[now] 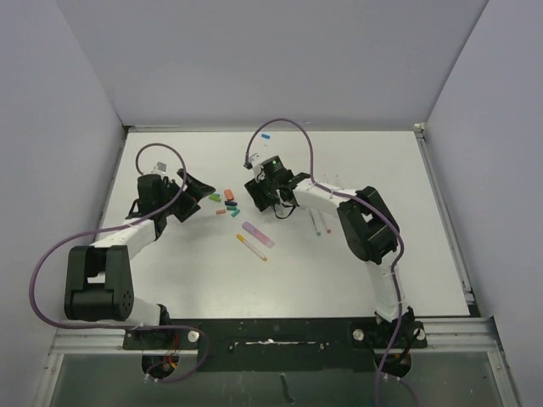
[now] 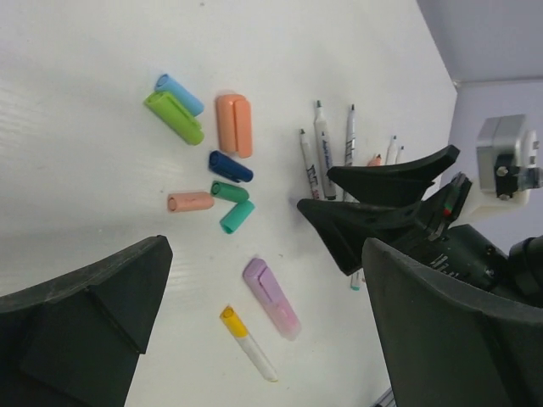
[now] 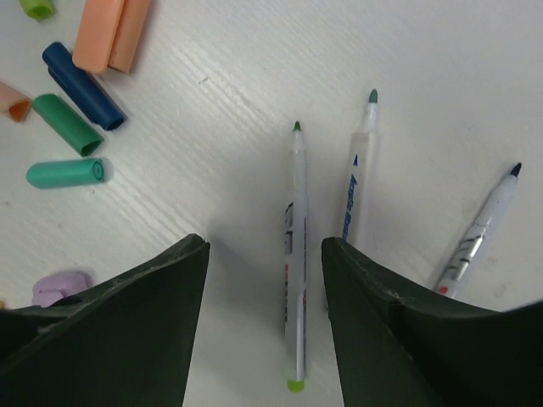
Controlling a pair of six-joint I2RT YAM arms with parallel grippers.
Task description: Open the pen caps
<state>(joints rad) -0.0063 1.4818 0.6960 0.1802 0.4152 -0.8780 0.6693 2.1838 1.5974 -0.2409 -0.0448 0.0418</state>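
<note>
Loose pen caps lie in a cluster (image 1: 226, 203): light blue (image 2: 181, 91), green (image 2: 174, 117), wide orange (image 2: 234, 124), dark blue (image 2: 231, 166), salmon (image 2: 190, 202) and teal (image 2: 237, 217). A capped lilac highlighter (image 2: 271, 297) and a yellow-capped pen (image 2: 248, 342) lie a little beyond my open, empty left gripper (image 2: 265, 254). My right gripper (image 3: 265, 246) is open, low over the table, straddling an uncapped green-tipped white pen (image 3: 294, 254) without touching it. Two more uncapped pens (image 3: 356, 170) (image 3: 479, 229) lie to its right. The caps also show in the right wrist view (image 3: 82, 85).
A single blue cap (image 1: 265, 136) lies apart near the back wall. More thin pens (image 1: 316, 222) lie right of the right gripper. Grey walls close off the back and both sides. The right arm's gripper (image 2: 373, 203) sits close to the left gripper.
</note>
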